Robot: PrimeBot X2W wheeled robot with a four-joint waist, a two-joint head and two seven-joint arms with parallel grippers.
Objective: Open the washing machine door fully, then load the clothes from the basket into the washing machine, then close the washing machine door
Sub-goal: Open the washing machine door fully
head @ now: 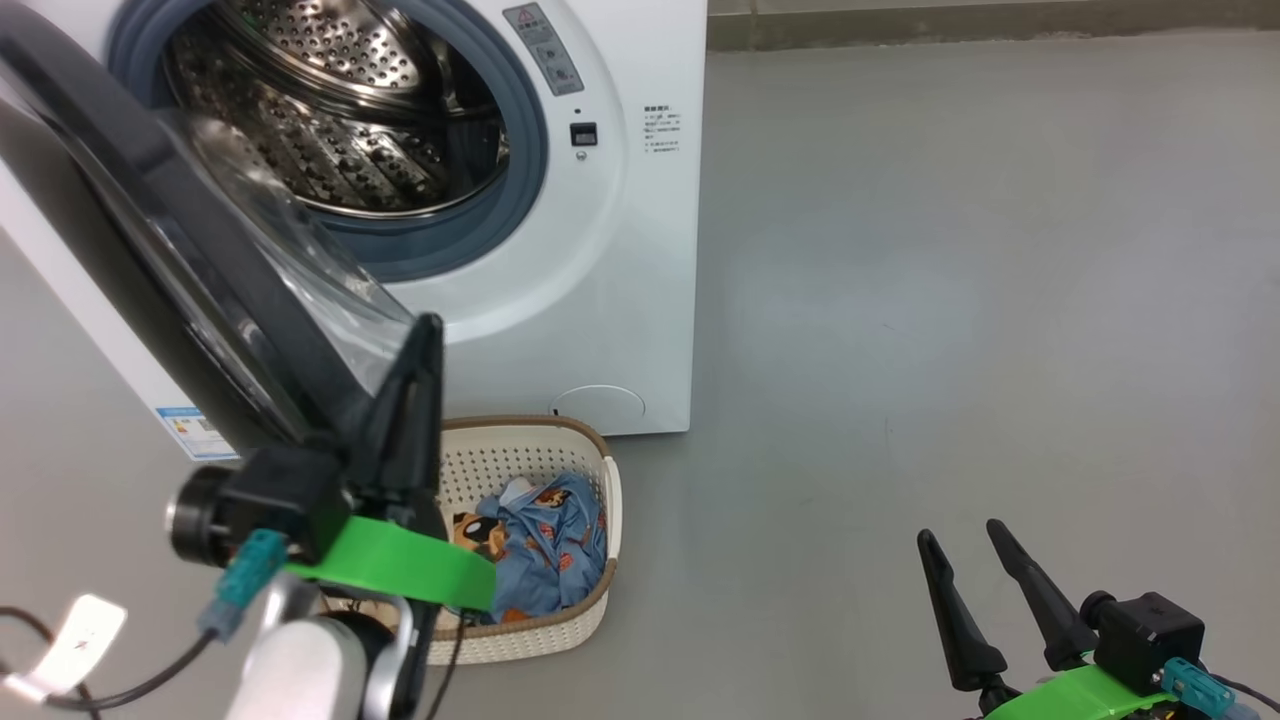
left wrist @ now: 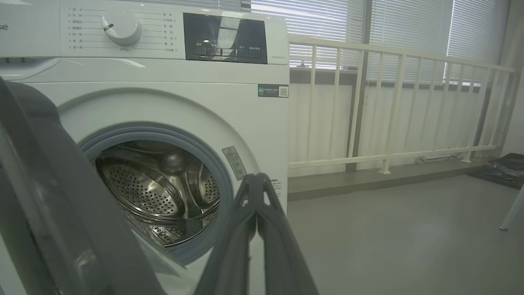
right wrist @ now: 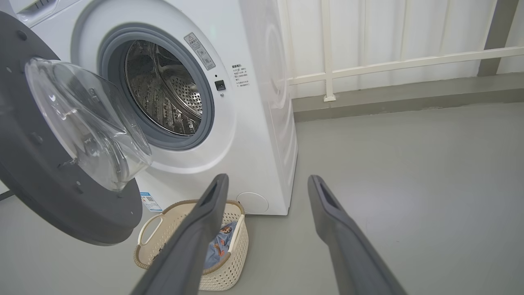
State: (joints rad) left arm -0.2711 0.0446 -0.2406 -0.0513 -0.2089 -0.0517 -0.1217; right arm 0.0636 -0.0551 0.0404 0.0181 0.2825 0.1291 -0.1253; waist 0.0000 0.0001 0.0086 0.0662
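The left claw point(head: 426, 335), fingers together on nothing, sits just beside the free edge of the washing machine door point(head: 150, 195), swung out left of the washing machine point(head: 620, 250). The clothes point(head: 545, 540) lie in the basket point(head: 525, 428) at its foot, nearer this claw than the right claw point(head: 960, 532), spread empty.

Left claw point(head: 430, 325) pinched; right claw point(head: 960, 532) spread.

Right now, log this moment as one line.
door open | left gripper shut, by door rim | right gripper open, empty | clothes in basket
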